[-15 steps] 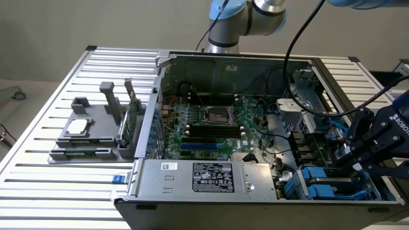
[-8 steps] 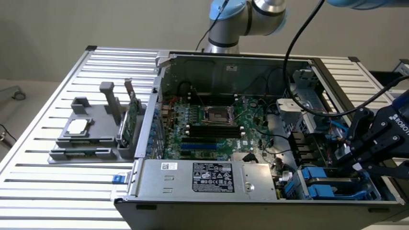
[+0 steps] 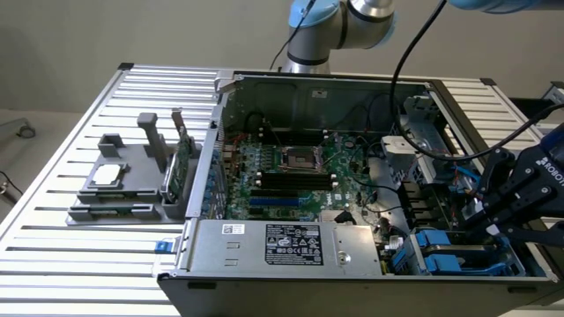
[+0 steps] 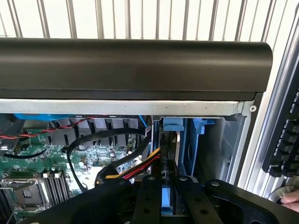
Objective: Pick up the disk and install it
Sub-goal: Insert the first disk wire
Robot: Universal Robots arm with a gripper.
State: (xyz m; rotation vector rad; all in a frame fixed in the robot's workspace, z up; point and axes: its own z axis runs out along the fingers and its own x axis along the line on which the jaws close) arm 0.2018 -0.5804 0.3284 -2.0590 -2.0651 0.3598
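The pincer [image 4: 167, 198] is clenched on the blue edge of the disk [image 4: 169, 158], which is held on edge so that it can slide down into the drive bay [image 4: 212, 149] straight ahead of the fingers. The disk is already partly inside the bay, at the corner of the case [image 3: 300, 172]. Cables [image 4: 135, 165] lie just beside the pincer, toward the motherboard [image 3: 291, 178].

Slatted metal table [image 3: 70, 218], plain beige wall [image 3: 132, 26], even light
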